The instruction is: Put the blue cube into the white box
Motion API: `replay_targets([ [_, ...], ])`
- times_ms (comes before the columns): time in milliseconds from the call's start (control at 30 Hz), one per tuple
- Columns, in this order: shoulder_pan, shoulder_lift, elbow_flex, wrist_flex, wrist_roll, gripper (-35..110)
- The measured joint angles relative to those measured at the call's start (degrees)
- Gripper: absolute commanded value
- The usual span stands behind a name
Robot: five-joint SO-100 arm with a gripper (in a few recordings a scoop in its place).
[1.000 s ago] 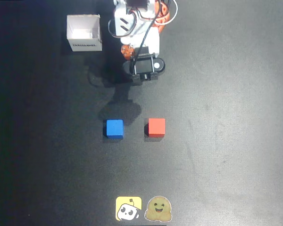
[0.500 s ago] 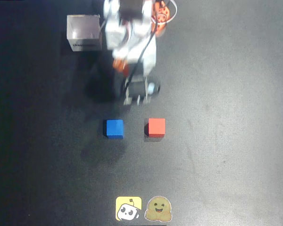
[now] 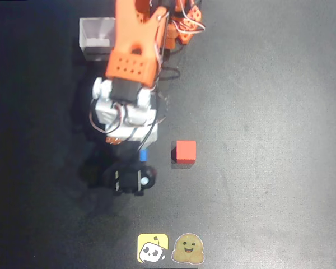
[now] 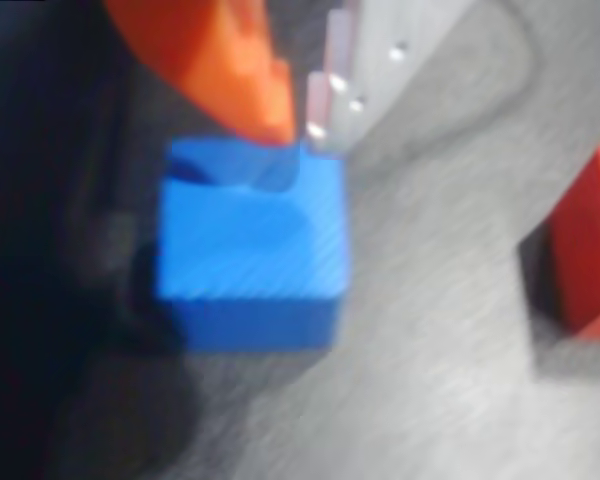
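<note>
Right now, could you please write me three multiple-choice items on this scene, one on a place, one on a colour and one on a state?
1. Where is the white box in the overhead view?
A. Top left
B. Bottom right
C. Centre

2. What colour is the cube directly below the gripper in the wrist view?
A. Red
B. Green
C. Blue

3. Where is the blue cube?
A. In the box
B. On the table
C. Stacked on the red cube

Key: 1 A, it sits at the top-left corner; 2 C, its faces are bright blue; 3 B, it rests on the dark table.
</note>
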Motion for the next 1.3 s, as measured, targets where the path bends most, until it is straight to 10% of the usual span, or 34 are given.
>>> replay_targets([
  [933,-4.1,-6.2,5.1,-11.9,4.1,28],
  [1300,-2.0,-11.0,5.5,-17.3,4.7,0],
])
